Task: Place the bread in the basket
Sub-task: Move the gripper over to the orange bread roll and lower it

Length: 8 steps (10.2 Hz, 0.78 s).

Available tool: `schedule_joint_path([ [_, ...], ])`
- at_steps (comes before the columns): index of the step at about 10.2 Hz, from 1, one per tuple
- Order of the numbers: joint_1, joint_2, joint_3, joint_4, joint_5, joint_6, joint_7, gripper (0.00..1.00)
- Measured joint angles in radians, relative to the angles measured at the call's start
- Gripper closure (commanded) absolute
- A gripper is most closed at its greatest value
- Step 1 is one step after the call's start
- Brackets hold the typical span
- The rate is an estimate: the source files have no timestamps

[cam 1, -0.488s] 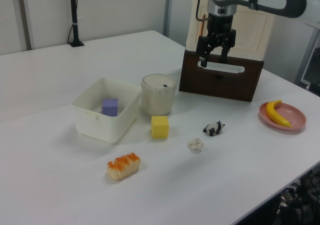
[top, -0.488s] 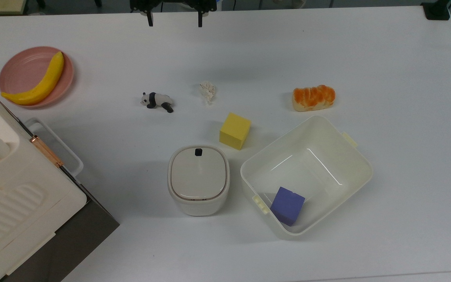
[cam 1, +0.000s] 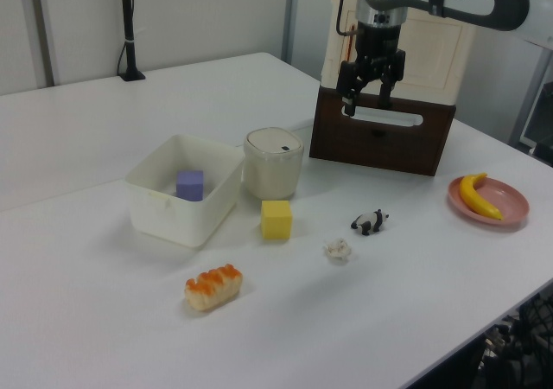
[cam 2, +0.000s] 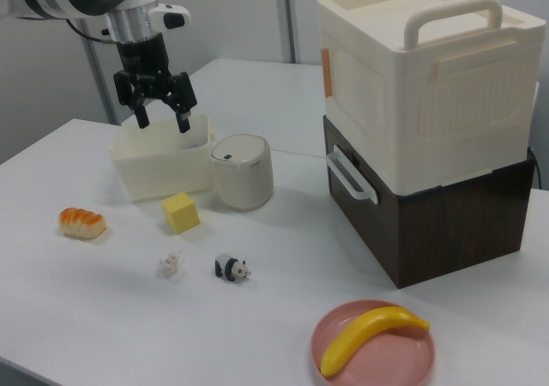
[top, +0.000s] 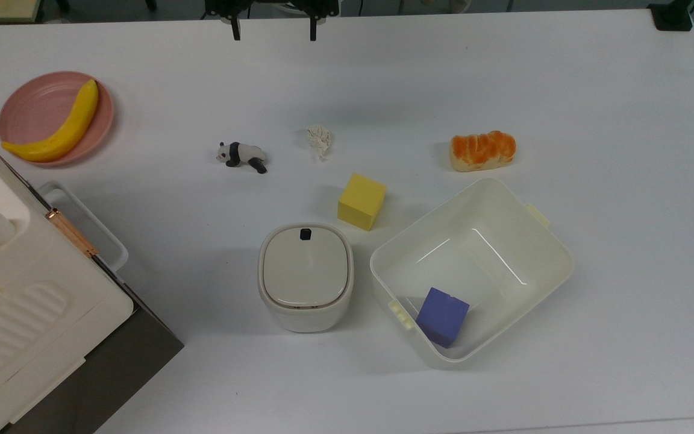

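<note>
Bread (top: 482, 151) lies on the white table (top: 624, 120), just beyond the basket's (top: 555, 238) far rim in the top view but clear of it. The left view shows its pale side (cam 1: 212, 289) and puts it in front of the tub. Inside the basket, a purple cube (top: 441, 316) sits near the bottom corner in the top view; the right view hides that cube behind the basket wall (cam 2: 159, 167). A yellow cube (top: 361, 201) stands between bread and the lidded white bin, with a crumpled scrap (top: 319, 140) and a toy panda (top: 241, 155) farther to the top view's left. A banana (top: 58, 126) rests on a pink plate (top: 28, 102). The gripper (cam 2: 161, 120) hangs in the air, its 2 fingers spread wide, holding nothing. The right view shows a stacked cream and brown box (cam 2: 429, 129) in full.
</note>
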Motion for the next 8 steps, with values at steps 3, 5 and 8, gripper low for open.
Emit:
schedule_joint_path([
  [3,0.0,0.0,0.0,0.0,0.0,-0.001,0.0,0.0],
  [5,0.009,0.003,0.004,0.0,0.006,-0.002,0.0,0.0],
  [8,0.117,0.018,0.008,-0.001,0.035,-0.002,0.003,0.0],
])
